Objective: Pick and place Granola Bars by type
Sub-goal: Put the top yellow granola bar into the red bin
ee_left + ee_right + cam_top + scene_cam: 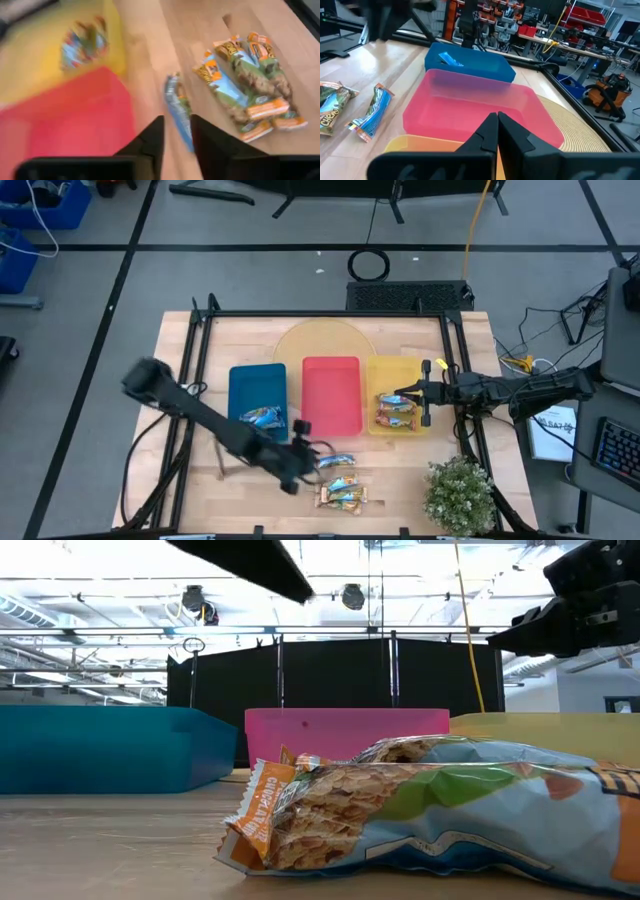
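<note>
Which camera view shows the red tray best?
The high view: the whole red tray shows, between the blue and yellow trays. The right wrist view shows it closer but slanted, the low view one wall, the left wrist view a blurred corner.

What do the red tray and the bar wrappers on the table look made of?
The red tray looks like matte, slightly see-through plastic: its walls glow pink. The bar wrappers look like glossy printed film, crinkled with crimped ends. Both are judged by look only.

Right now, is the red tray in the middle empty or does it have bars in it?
Empty. The high view shows the red tray with a bare floor, and the right wrist view shows nothing inside it either.
</note>
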Tool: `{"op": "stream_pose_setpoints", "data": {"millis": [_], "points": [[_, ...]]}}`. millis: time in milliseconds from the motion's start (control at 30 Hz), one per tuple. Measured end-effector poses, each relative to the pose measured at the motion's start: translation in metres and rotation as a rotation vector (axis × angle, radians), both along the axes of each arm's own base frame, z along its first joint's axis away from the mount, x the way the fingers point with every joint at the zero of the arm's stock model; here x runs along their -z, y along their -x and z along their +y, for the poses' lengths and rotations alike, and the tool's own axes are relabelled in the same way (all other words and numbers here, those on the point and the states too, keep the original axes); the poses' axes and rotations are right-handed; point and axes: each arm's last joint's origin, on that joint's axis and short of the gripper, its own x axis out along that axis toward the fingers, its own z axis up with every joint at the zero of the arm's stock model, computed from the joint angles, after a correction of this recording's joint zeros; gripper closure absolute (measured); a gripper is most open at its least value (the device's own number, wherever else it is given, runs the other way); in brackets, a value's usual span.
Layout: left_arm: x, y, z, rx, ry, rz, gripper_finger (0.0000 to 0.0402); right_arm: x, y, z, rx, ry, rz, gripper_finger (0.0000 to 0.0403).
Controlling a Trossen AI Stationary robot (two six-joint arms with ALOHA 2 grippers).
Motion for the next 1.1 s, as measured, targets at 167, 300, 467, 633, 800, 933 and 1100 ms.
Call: {"op": "stream_pose_setpoints", "data": {"millis": [167, 300, 467, 633, 800, 933, 1100], "points": [[0.009, -0.042, -0.015, -0.094, 0.113, 0.134, 0.021, -0.001, 0.0, 0.0, -0.001, 0.006, -0.005, 0.0402], [0.031, -0.057, -0.02, -0.04, 0.134, 0.27, 0.0156, -0.001, 0.0, 0.0, -0.003, 0.015, -0.008, 0.0402], [0.054, -0.064, -0.017, -0.056, 0.11, 0.319, 0.0122, -0.001, 0.0, 0.0, -0.008, 0.049, -0.005, 0.0402], [0.071, -0.068, -0.007, -0.119, 0.079, 0.34, 0.0111, -0.004, 0.0, 0.0, -0.012, 0.088, -0.038, 0.0402], [0.086, -0.075, 0.005, -0.156, 0.07, 0.365, 0.012, -0.007, -0.001, 0.0, -0.011, 0.09, -0.066, 0.0403], [0.094, -0.08, 0.011, -0.159, 0.097, 0.386, 0.0138, -0.007, -0.001, 0.0, -0.011, 0.09, -0.066, 0.0403], [0.096, -0.081, 0.011, -0.125, 0.1, 0.395, 0.0191, -0.007, -0.001, 0.0, -0.012, 0.09, -0.066, 0.0403]]}}
